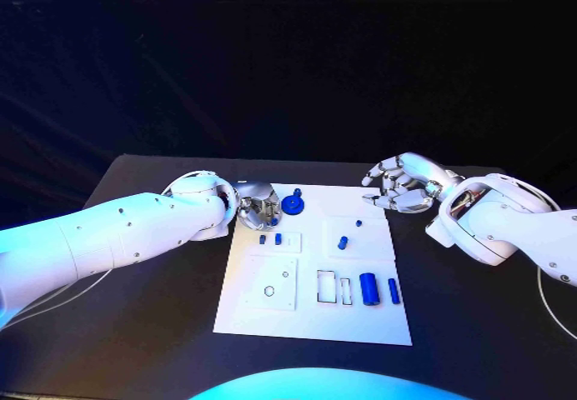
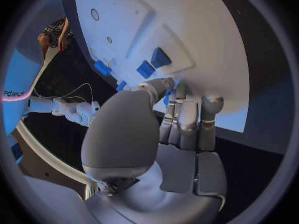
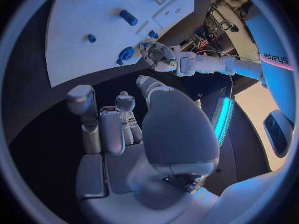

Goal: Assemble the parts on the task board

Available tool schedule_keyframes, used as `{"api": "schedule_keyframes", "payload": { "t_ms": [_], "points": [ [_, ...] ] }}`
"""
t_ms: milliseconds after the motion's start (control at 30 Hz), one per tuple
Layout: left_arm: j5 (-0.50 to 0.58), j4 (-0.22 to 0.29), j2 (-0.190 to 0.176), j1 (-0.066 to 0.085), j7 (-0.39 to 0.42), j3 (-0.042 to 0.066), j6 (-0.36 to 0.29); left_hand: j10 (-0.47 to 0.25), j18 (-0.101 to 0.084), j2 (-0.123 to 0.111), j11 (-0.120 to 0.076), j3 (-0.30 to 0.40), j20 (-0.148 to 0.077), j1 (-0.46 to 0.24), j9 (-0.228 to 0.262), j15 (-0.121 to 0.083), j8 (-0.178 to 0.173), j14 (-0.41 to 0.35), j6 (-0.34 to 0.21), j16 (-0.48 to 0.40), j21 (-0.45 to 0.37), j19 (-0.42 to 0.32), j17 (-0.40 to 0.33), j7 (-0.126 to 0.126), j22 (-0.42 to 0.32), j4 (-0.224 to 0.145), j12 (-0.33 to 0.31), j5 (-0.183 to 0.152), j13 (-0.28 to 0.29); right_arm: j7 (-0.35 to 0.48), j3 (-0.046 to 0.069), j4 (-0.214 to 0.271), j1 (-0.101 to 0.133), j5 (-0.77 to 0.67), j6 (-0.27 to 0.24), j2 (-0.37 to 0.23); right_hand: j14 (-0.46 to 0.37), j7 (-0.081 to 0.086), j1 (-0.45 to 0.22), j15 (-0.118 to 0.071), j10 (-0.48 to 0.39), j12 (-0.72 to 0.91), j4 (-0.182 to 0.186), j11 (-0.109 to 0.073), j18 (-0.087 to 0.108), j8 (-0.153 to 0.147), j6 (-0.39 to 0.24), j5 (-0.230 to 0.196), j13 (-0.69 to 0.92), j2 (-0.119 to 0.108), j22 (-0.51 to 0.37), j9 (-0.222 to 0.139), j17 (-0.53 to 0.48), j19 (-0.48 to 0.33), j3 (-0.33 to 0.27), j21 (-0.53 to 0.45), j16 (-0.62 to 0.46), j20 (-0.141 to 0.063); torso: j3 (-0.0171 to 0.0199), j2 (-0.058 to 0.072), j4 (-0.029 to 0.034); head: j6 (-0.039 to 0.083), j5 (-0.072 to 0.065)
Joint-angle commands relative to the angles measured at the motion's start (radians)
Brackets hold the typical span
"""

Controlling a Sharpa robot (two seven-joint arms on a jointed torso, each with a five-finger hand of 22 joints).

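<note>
**Risk of knocked parts at the far left corner**

Reaching down onto the far left corner of the task board (image 1: pixel 361 321) with the left hand (image 1: pixel 255 207), fingers (image 2: pixel 187 115) lying close together and curled toward the thumb just above the white surface. Showing a sliver of blue beside the thumb, but not showing whether anything is actually being pinched.

Hovering the right hand (image 1: pixel 403 185) off the far right corner, fingers loosely curled and apart, holding nothing.

Probably risking a sideways brush against the round blue part (image 1: pixel 294 202) just right of the left hand, or a sweep of the two small blue parts (image 1: pixel 271 239) just nearer than it, given how closely the fingers are crowding them.

Lying flat in the near right area, the two blue cylinders (image 1: pixel 380 289) side by side, long axes running near to far. Lying a little farther up the board, the blue peg (image 1: pixel 343 243), pointing roughly the same way with a slight tilt.
</note>
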Motion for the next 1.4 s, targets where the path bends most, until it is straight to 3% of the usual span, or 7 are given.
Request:
{"api": "schedule_keyframes", "payload": {
  "t_ms": [33,667,800,967,1200,1400],
  "points": [
    [0.005,0.004,-0.001,-0.002,0.011,0.000,-0.011,0.008,-0.011,-0.003,0.002,0.002,0.003,-0.008,-0.002,0.003,-0.005,0.001,-0.009,0.005,0.006,0.004,0.000,0.002,0.002,-0.006,-0.003,-0.006,-0.001,0.011,0.000,0.000,-0.001,-0.003,0.002,0.000,0.017,0.000,-0.008,-0.007,0.001,-0.002,0.000,-0.001,0.014,0.004,-0.007,0.007,-0.002,-0.005,-0.001,-0.002,-0.001,-0.005,0.004,-0.004,-0.004,-0.003,-0.0004,0.000,0.0000,0.002,0.001],
    [0.010,0.012,-0.012,-0.006,0.020,0.000,-0.043,0.017,-0.011,-0.005,-0.004,0.000,0.002,-0.009,-0.004,-0.001,-0.013,0.001,-0.016,0.005,0.007,0.006,-0.001,0.001,0.005,-0.008,0.001,-0.007,0.003,0.007,0.000,-0.002,-0.001,-0.003,0.005,-0.001,0.017,0.000,-0.008,-0.008,0.000,-0.004,0.000,-0.001,0.015,0.005,-0.008,0.007,-0.004,-0.006,-0.004,-0.003,-0.002,-0.005,0.005,-0.010,-0.006,-0.003,-0.0008,0.000,-0.0002,0.002,-0.001],
    [0.019,0.014,-0.017,-0.007,0.024,0.001,-0.068,0.003,-0.010,-0.013,-0.010,-0.003,-0.003,-0.019,-0.022,-0.007,-0.059,-0.003,-0.089,0.004,0.002,-0.001,-0.005,-0.009,-0.002,-0.009,-0.005,-0.006,0.007,0.006,0.000,-0.006,-0.001,-0.003,0.005,-0.001,0.016,0.000,-0.009,-0.008,-0.005,-0.010,0.000,-0.001,0.016,0.004,-0.009,0.007,-0.011,-0.006,-0.009,-0.003,-0.008,-0.008,0.005,-0.019,-0.010,-0.003,-0.0008,0.000,0.0001,0.003,-0.002],
    [0.027,0.008,-0.021,-0.007,0.024,0.002,-0.078,-0.008,-0.009,-0.014,-0.009,-0.006,-0.004,-0.022,-0.032,-0.007,-0.078,-0.004,-0.125,0.004,-0.002,-0.006,-0.008,-0.013,-0.008,-0.010,-0.009,-0.006,0.009,0.002,0.000,-0.008,-0.001,-0.003,0.007,-0.002,0.014,0.001,-0.010,-0.007,-0.016,-0.020,0.000,0.000,0.018,0.004,-0.013,0.006,-0.021,-0.009,-0.016,-0.004,-0.013,-0.012,0.004,-0.031,-0.015,-0.003,-0.0002,0.000,-0.0004,0.005,-0.003],
    [0.041,-0.010,-0.025,-0.007,0.025,0.006,-0.089,-0.033,-0.005,-0.010,0.001,-0.001,-0.001,-0.017,-0.033,0.000,-0.074,-0.018,-0.121,-0.007,-0.014,-0.024,-0.034,-0.002,-0.028,-0.014,-0.022,-0.003,0.007,-0.006,0.000,-0.014,-0.001,-0.005,0.020,-0.002,-0.005,0.003,0.000,-0.005,-0.143,-0.192,-0.002,0.001,0.028,0.011,-0.025,0.000,-0.199,-0.013,-0.059,-0.009,-0.064,-0.035,0.019,-0.115,-0.063,-0.001,0.0000,0.000,0.0000,0.007,-0.005],
    [0.078,-0.023,-0.042,-0.006,0.026,0.018,-0.093,-0.055,0.001,-0.001,0.017,0.028,0.009,0.011,-0.031,0.013,-0.051,-0.043,-0.077,-0.027,-0.023,-0.047,-0.080,0.017,-0.046,-0.041,-0.039,-0.002,0.000,-0.013,0.000,-0.024,-0.004,-0.024,0.052,-0.001,-0.007,0.003,0.059,-0.007,-0.143,-0.397,-0.014,0.001,0.028,0.019,-0.004,-0.040,-0.380,-0.032,-0.069,-0.023,-0.086,-0.021,0.081,-0.145,-0.097,-0.004,0.0004,-0.001,-0.0003,0.008,-0.009]
  ]
}}
